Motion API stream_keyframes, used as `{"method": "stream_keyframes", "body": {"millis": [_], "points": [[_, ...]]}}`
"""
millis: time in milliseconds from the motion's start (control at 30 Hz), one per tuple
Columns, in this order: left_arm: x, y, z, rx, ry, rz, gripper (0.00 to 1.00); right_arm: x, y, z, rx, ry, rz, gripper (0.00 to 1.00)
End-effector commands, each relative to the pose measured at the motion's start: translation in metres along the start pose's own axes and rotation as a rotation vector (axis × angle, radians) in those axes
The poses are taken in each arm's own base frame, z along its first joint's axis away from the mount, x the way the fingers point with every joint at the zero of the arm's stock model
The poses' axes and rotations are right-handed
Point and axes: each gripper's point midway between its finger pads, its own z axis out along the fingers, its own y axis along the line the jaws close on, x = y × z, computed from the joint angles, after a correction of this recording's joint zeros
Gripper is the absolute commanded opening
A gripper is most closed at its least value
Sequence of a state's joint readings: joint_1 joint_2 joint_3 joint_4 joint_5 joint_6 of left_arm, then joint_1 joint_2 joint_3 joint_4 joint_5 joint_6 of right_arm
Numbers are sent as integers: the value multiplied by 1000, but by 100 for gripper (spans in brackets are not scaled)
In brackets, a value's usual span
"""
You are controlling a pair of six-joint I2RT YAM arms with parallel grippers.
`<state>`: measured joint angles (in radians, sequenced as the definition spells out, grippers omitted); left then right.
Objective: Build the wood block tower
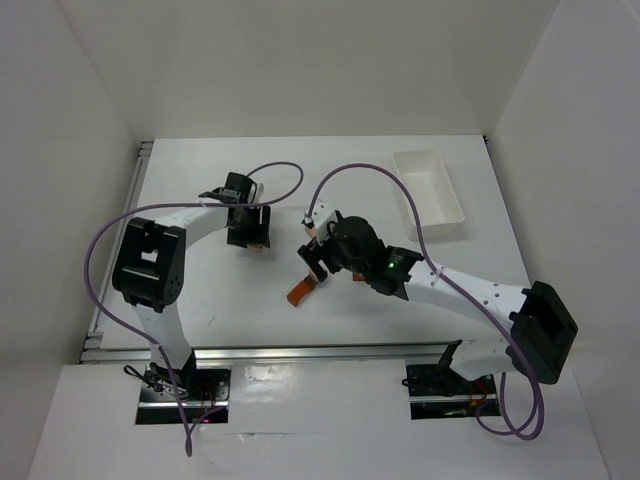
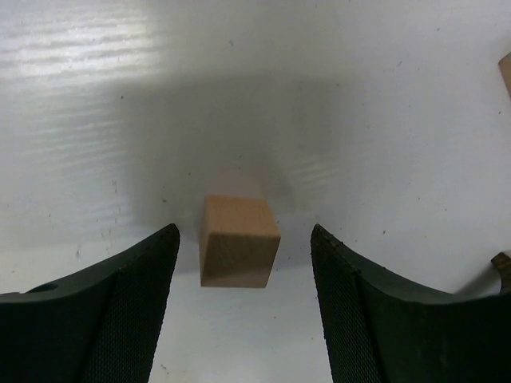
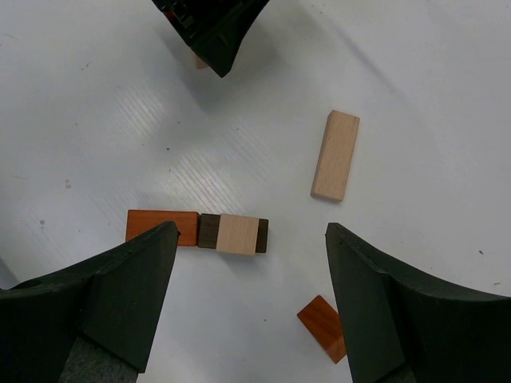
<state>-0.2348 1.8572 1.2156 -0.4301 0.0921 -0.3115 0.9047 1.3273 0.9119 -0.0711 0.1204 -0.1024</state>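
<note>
A pale tan cube (image 2: 239,242) rests on the table between the fingers of my left gripper (image 2: 244,233), which is open and not touching it; that gripper (image 1: 250,238) sits left of centre in the top view. My right gripper (image 3: 251,230) is open and empty, hovering above a row of blocks: an orange-red bar (image 3: 162,227) end to end with a dark brown block (image 3: 207,231) that has a pale tan cube (image 3: 238,234) on it. A pale tan long block (image 3: 335,155) and an orange-red piece (image 3: 323,327) lie loose nearby. In the top view the right gripper (image 1: 318,262) stands over the orange-red bar (image 1: 298,293).
A white rectangular tray (image 1: 430,195) stands at the back right. The left gripper's fingers (image 3: 211,28) show at the top of the right wrist view. Edges of two more blocks (image 2: 506,72) show at the right border of the left wrist view. White walls enclose the table.
</note>
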Motion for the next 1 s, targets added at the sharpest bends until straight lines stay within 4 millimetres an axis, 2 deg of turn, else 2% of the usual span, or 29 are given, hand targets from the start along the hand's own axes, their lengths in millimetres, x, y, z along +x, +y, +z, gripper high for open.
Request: {"method": "stream_keyframes", "body": {"millis": [0, 100, 267, 433, 500, 600, 633, 700, 733, 867, 933, 967], "points": [[-12, 1, 6, -29, -11, 35, 73, -7, -6, 0, 21, -20, -10, 82], [-10, -1, 8, -37, -3, 44, 72, -4, -6, 2, 21, -11, -11, 82], [-5, 3, 7, -76, 12, 41, 61, -4, -8, 2, 33, -10, -11, 82], [2, 1, -2, -84, 4, 32, 58, -4, -8, 2, 33, -10, -11, 82], [7, 1, 0, -92, 13, 39, 54, 1, -7, 2, 32, -1, -13, 82], [2, 1, -2, -101, 0, 29, 45, 1, -7, 2, 32, -1, -13, 82], [8, 0, 1, -103, 22, 37, 35, 1, -7, 2, 32, -1, -13, 82], [7, -2, -1, -118, 9, 49, 28, 1, -7, 2, 32, -1, -13, 82], [7, -2, -1, -118, 9, 49, 21, 1, -7, 2, 32, -1, -13, 82], [1, -17, -19, -80, -36, 69, 14, 1, -7, 2, 32, -1, -13, 82], [2, -28, -32, -60, -65, 84, 14, 1, -7, 2, 32, -1, -13, 82], [11, -34, -36, -63, -56, 110, 14, 1, -7, 2, 32, -1, -13, 82]]}}
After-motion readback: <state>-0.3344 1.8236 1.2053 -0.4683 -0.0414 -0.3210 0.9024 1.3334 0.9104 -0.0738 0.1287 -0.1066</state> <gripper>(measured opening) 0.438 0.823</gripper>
